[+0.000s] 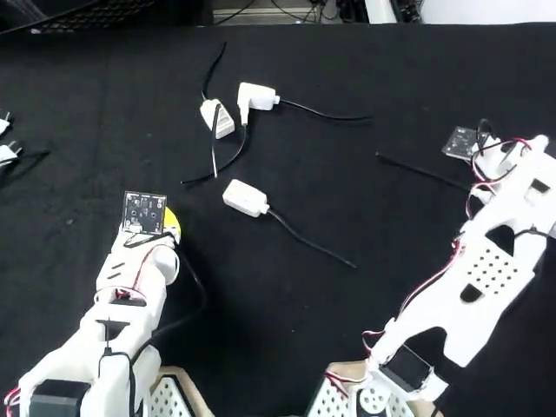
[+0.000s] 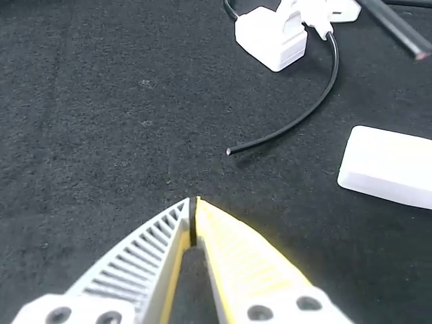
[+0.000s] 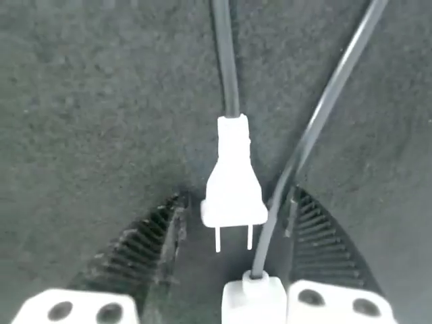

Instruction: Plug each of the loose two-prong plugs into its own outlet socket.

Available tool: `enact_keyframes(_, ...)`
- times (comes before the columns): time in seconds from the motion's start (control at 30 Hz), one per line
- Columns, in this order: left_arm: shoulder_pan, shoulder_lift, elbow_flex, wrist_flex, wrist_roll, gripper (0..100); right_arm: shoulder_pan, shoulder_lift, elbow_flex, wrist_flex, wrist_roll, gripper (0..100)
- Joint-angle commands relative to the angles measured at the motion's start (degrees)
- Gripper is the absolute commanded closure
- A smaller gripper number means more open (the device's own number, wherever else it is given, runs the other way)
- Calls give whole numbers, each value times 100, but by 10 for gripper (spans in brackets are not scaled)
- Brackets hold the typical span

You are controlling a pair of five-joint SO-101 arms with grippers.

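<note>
Three white outlet sockets lie on the black table: one (image 1: 217, 118) and a second (image 1: 256, 96) at the back centre, a third (image 1: 245, 197) nearer the middle, each with a black cord. My left gripper (image 2: 194, 204) is shut on nothing, low over the cloth, short of the nearest socket (image 2: 388, 166). A farther socket (image 2: 273, 38) lies beyond it. My right gripper (image 3: 233, 233) is open, with a white two-prong plug (image 3: 233, 189) lying between its fingers (image 3: 156, 243), prongs toward the wrist. Another white outlet socket (image 3: 251, 297) sits close under the wrist.
Two small white pieces (image 1: 7, 139), perhaps plugs, lie at the table's far left edge. A loose black cord end (image 2: 229, 152) lies ahead of the left gripper. A black cord (image 1: 417, 169) runs toward the right arm (image 1: 504, 226). The table's back edge is near.
</note>
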Motion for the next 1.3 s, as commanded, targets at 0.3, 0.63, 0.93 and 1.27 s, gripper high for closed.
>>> enact_keyframes(0.3, 75, -88, 119, 18, -44, 968, -510, 57, -936, 563, -141, 841)
enact_keyframes(0.63, 75, -88, 119, 18, -44, 968, -176, 347, -954, 123, -158, 794)
enact_keyframes(0.93, 75, -97, 119, 18, -44, 968, -9, 365, -954, 97, -149, 794)
enact_keyframes(1.27, 75, -97, 119, 18, -44, 968, 18, 400, -804, 141, -141, 795)
